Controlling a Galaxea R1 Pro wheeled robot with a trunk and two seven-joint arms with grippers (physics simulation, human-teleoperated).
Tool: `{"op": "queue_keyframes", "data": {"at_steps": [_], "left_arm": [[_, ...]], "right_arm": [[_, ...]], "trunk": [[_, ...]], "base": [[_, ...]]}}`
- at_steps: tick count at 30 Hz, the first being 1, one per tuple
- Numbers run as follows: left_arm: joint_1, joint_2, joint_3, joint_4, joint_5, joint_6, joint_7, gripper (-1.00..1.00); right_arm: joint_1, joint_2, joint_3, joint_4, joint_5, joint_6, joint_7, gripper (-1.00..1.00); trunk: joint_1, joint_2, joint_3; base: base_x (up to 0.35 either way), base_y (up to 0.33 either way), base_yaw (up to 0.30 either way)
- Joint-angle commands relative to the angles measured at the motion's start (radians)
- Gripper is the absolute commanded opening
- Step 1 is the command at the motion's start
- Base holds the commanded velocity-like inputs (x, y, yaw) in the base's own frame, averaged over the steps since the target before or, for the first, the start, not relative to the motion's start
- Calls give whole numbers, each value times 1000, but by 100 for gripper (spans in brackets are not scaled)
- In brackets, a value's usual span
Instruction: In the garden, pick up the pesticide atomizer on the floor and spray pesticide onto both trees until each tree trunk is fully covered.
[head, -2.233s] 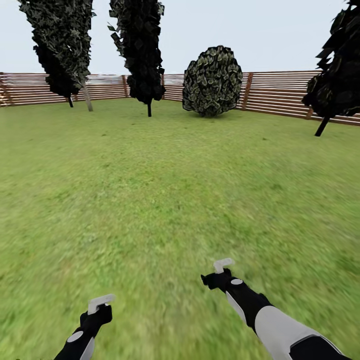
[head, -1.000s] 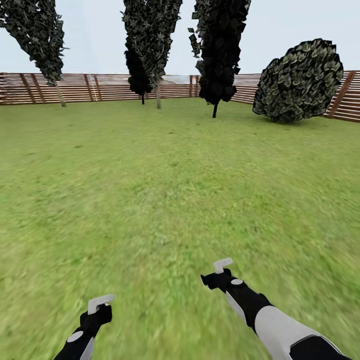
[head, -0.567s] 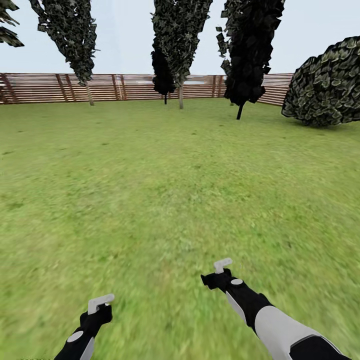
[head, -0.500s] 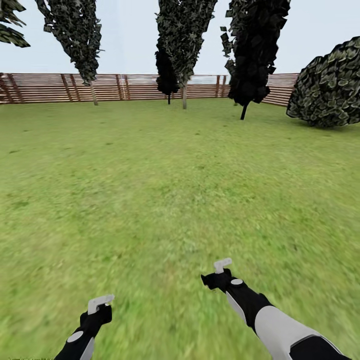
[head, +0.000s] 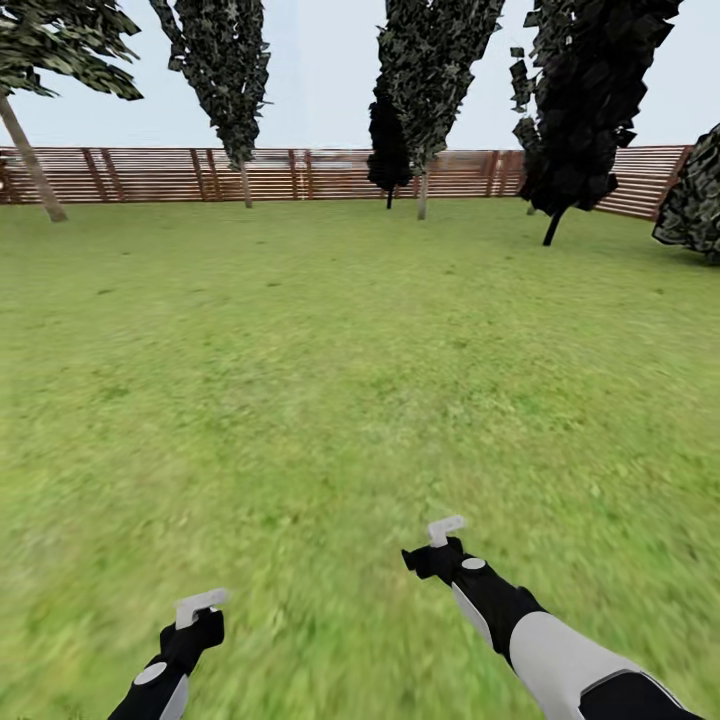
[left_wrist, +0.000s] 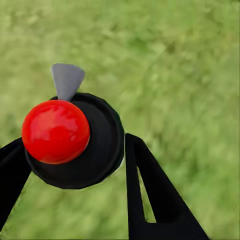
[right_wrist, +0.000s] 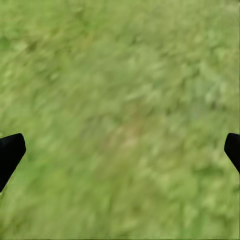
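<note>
In the left wrist view a round black pesticide atomizer (left_wrist: 95, 150) with a red knob and a grey nozzle sits between my left gripper's (left_wrist: 75, 155) black fingers (left_wrist: 150, 195), which are shut on it. From the head view, that left gripper (head: 200, 607) hovers low over the lawn at the bottom left. My right gripper (head: 445, 530) hangs over the grass at the lower middle; its fingertips (right_wrist: 10, 152) stand wide apart with only grass between them. A tree with a thick, leaning trunk is in view at the far left.
Green lawn (head: 330, 350) stretches ahead to a brown slat fence (head: 150, 175). Narrow dark conifers (head: 225, 70) (head: 430, 70) (head: 590, 100) stand along it. A tree with a leaning beige stem (head: 28, 160) is at the far left, a round bush (head: 695, 200) at the right edge.
The whole view has swung left: conifers and bush slid right, and the leaning-stem tree came in at the left. Both arms hold the same pose.
</note>
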Motion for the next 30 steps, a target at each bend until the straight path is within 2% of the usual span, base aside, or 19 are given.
{"op": "queue_keyframes", "data": {"at_steps": [1, 30], "left_arm": [[-1, -1, 8, 1, -10, -4, -5, -100], [-1, -1, 7, 1, -10, -5, -5, -100]], "right_arm": [[-1, 0, 5, -1, -8, 3, 0, 100], [-1, 0, 5, -1, -8, 3, 0, 100]], "trunk": [[0, 0, -1], [0, 0, -1]], "base": [[218, 254, 279], [218, 254, 279]]}}
